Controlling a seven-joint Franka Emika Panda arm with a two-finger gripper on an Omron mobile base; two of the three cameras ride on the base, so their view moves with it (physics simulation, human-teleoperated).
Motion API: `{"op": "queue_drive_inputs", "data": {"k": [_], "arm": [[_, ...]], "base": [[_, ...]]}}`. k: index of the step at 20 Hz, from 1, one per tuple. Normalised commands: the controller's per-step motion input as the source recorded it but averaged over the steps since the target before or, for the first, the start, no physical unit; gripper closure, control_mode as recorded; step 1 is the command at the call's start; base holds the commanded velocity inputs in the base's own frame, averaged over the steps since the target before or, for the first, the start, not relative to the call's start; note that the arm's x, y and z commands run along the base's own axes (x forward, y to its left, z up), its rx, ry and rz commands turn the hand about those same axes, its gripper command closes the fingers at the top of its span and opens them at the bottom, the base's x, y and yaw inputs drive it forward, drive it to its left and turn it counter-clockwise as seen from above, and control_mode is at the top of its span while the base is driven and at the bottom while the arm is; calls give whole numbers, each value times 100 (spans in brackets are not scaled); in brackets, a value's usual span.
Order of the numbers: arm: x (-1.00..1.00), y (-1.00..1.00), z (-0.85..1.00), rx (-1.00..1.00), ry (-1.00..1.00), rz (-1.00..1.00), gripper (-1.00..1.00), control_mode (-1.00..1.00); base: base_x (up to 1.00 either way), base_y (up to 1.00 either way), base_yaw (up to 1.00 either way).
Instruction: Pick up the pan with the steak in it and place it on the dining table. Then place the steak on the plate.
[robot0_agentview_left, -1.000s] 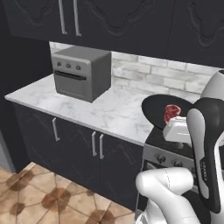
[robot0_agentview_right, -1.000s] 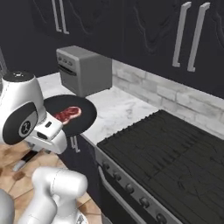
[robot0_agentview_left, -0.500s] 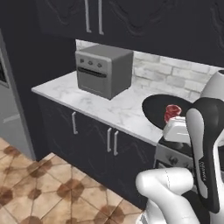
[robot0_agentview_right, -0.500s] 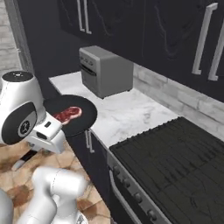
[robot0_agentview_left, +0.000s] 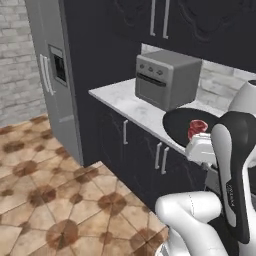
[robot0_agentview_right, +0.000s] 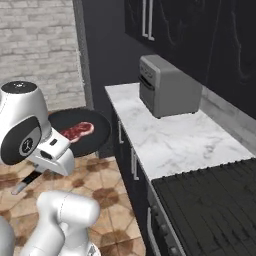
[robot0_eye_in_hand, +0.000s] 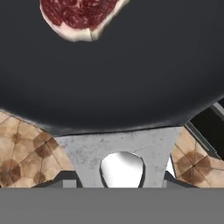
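You are carrying the round matte-black frying pan (robot0_agentview_right: 87, 135) in the air beside the marble kitchen counter (robot0_agentview_right: 170, 135), above the brown tiled floor (robot0_agentview_left: 45, 200). The small red marbled steak (robot0_agentview_right: 77, 131) is lying inside it. The gripper (robot0_eye_in_hand: 121, 144) is sitting at the pan's grey handle bracket; you cannot tell how its fingers are set. 1 grey toaster oven (robot0_agentview_left: 167, 77) is standing on the counter.

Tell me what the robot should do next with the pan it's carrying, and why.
Probably keep the pan level and let the base carry it on toward the dining table. The steak lies loose in the pan, which hangs in the air beyond the counter edge, above the tiled floor. No table is in sight yet, so it seems too early to lower it.
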Motion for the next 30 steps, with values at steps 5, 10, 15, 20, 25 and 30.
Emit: {"op": "queue_drive_inputs", "data": {"k": [5,10,15,20,25,30], "arm": [[0,0,0,0,0,0,100,100],[0,0,0,0,0,0,100,100],[0,0,0,0,0,0,100,100],[0,0,0,0,0,0,100,100],[0,0,0,0,0,0,100,100],[0,0,0,0,0,0,100,100]], "base": [[-5,0,48],[-5,0,49],[-5,0,47],[-5,1,46],[-8,10,44],[-11,17,42]]}}
